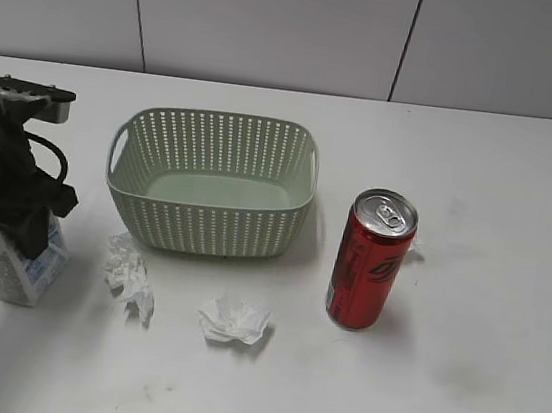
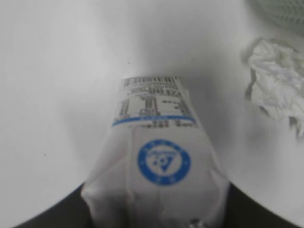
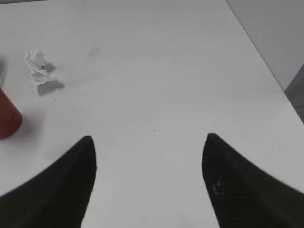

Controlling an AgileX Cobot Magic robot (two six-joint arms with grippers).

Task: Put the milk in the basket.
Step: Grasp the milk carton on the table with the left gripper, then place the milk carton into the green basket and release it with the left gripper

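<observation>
Left gripper [image 1: 13, 235]: I had it clamped on the milk [image 1: 21, 271], near left, carton upright
Right gripper [image 3: 148, 156]: spread wide, holding nothing
Bearing: basket [image 1: 208, 228] lay right and farther; left arm nearer
Materials: printed card carton; slotted sage plastic basket, rounded

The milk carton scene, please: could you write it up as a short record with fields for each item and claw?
milk: carton upright on the table, far left, outside the basket
left claw: down over the carton, which fills its wrist view; grip unclear
right claw: open over bare table
basket: empty, centre
can: upright, right of basket
tissues: in front of basket
</observation>
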